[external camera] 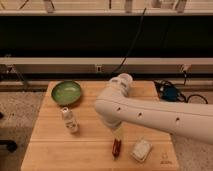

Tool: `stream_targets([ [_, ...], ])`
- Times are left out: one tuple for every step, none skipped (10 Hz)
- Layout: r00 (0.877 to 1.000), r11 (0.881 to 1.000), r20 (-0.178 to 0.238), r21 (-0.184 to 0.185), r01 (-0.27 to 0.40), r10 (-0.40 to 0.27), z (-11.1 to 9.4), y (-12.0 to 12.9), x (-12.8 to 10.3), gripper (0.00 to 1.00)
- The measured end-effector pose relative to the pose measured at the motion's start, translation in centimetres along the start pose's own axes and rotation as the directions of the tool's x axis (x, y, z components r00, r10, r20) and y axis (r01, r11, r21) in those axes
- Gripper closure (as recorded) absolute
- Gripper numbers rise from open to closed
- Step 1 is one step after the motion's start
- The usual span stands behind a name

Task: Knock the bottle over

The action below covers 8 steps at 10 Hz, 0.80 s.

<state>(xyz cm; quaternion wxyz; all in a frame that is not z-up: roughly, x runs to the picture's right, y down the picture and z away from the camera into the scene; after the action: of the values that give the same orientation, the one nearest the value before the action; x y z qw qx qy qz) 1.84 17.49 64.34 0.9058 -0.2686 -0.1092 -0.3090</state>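
The bottle point(69, 120) is small and clear with a white cap and a pale label. It stands upright on the left half of the wooden table point(50, 150), just in front of a green bowl point(66, 93). My thick white arm point(150, 117) reaches in from the right across the middle of the table. Only a tip of the gripper point(118, 133) pokes out below the arm's left end. It is to the right of the bottle and apart from it, with most of it hidden by the arm.
A red oblong object point(116, 147) lies near the table's front edge, right under the gripper. A white packet point(141, 150) sits to its right. A blue device with cables point(169, 93) lies beyond the table's back right corner. A dark shelf runs along the back.
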Motion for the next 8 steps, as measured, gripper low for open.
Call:
stream_targets([
  [1.000, 1.000, 0.009, -0.002, 0.009, -0.009, 0.2, -0.1, -0.4, 0.21],
  [1.000, 1.000, 0.014, -0.003, 0.012, -0.012, 0.3, -0.2, -0.5, 0.23],
  [1.000, 1.000, 0.022, -0.004, 0.020, -0.020, 0.3, -0.3, -0.8, 0.23],
  [0.999, 1.000, 0.030, -0.005, 0.029, -0.029, 0.4, -0.4, -1.2, 0.21],
  [0.999, 0.999, 0.035, -0.008, 0.034, -0.034, 0.5, -0.5, -1.4, 0.20],
  [0.998, 0.999, 0.040, -0.011, 0.041, -0.041, 0.6, -0.6, -1.7, 0.20],
  [0.998, 0.999, 0.044, -0.013, 0.048, -0.047, 0.7, -0.8, -1.9, 0.20],
  [0.997, 0.998, 0.050, -0.014, 0.055, -0.054, 0.9, -1.0, -2.2, 0.20],
])
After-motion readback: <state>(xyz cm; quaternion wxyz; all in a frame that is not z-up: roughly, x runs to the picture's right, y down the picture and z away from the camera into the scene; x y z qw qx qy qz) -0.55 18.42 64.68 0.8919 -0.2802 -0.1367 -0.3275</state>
